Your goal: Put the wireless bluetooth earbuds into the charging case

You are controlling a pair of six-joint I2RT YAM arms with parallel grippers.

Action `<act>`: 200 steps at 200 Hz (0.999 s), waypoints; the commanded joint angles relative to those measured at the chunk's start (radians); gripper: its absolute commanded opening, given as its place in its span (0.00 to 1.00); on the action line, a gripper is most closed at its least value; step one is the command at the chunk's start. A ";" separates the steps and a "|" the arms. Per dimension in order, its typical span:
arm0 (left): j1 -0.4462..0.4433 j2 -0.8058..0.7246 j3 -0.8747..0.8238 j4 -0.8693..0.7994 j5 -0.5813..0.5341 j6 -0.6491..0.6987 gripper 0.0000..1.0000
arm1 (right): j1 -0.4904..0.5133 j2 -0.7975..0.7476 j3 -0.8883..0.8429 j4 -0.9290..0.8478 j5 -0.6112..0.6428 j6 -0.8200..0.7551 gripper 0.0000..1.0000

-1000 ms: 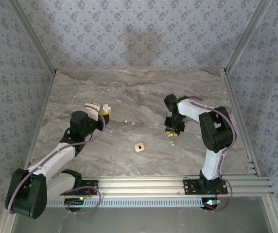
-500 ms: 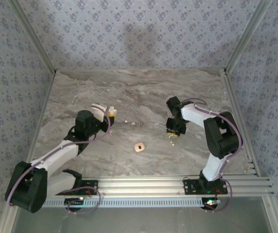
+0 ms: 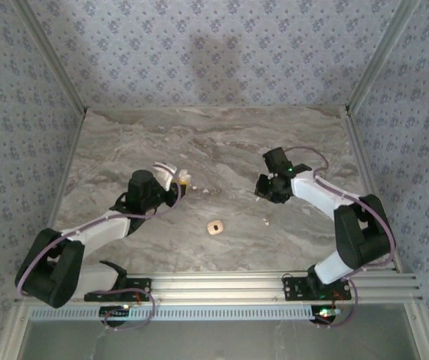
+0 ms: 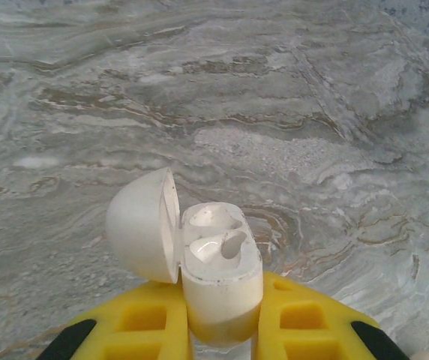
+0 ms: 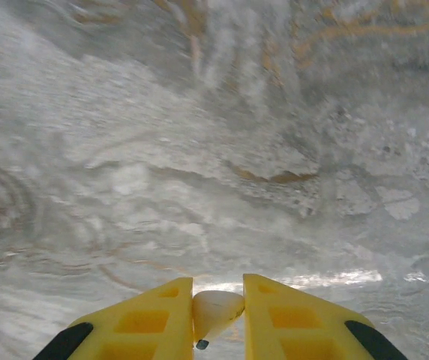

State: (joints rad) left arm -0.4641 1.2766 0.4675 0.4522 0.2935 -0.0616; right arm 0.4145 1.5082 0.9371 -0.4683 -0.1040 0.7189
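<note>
Lid [image 4: 141, 225] thrown to nine o'clock, the charging case [image 4: 220, 281] sits clamped in the left gripper [image 4: 223, 319], sockets bared. The right gripper [image 5: 218, 298] pinches an earbud [image 5: 216, 309] tight, ready for delivery.

Left claw [image 4: 220, 304], right claw [image 5: 216, 304], both clenched

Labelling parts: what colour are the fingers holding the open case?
Yellow; the fingers clamp the white case, clearest in the left wrist view.

a grey marbled table [image 3: 199, 142] sits between walls [image 3: 214, 52] papered in pale blue floral print. aluminium rails [image 3: 222, 283] run along its near edge, under soft, even light.
</note>
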 commanded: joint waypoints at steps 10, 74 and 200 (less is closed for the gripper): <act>-0.038 0.063 0.062 0.117 0.063 0.007 0.14 | 0.033 -0.102 -0.027 0.069 0.036 -0.002 0.22; -0.104 0.181 0.101 0.266 0.113 0.023 0.14 | 0.075 -0.231 -0.067 0.169 0.035 -0.025 0.22; -0.166 0.251 0.145 0.383 0.150 0.094 0.14 | 0.161 -0.328 -0.067 0.278 0.053 -0.081 0.22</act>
State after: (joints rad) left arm -0.6220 1.5150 0.5903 0.7635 0.4129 0.0021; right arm 0.5598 1.2076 0.8795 -0.2230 -0.0742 0.6613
